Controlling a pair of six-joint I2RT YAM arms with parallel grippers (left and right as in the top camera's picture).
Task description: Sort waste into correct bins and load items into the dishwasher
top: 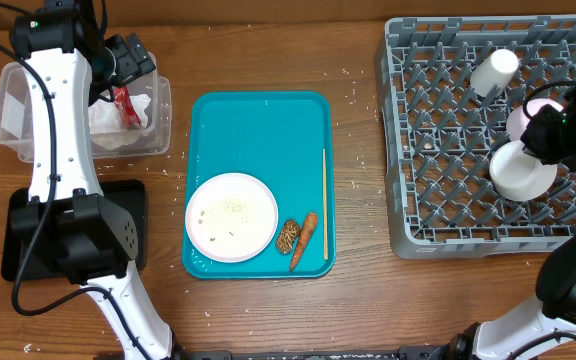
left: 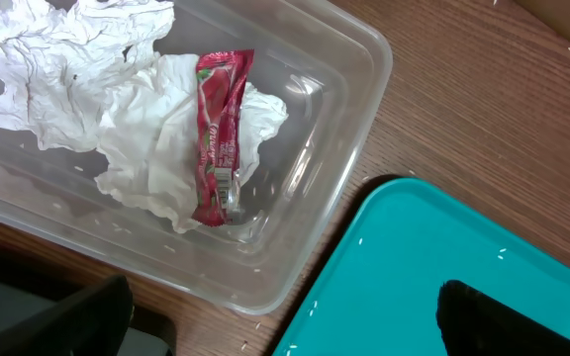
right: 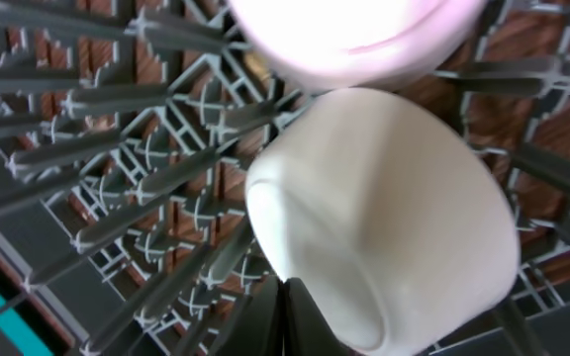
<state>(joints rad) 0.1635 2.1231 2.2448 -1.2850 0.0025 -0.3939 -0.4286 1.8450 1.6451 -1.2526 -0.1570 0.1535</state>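
Right gripper (top: 546,135) is over the right of the grey rack (top: 438,200), jaws closed on a white bowl's (right: 384,218) rim. Left gripper (top: 133,62) hangs fully spread, empty, above the clear tub (left: 344,129) far left holding red wrapper (left: 221,133) and paper (left: 87,79).

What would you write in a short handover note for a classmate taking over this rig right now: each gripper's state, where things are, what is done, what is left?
Left gripper: open, over the clear tub, holding nothing.
Right gripper: fingers shut at the rim of a white bowl in the dish rack.
Done: red wrapper and crumpled paper in the tub; cup and two bowls in the rack.
Left: plate with rice, food lump, carrot stick and chopstick, all on the teal tray. The black tray is mostly hidden under the left arm.
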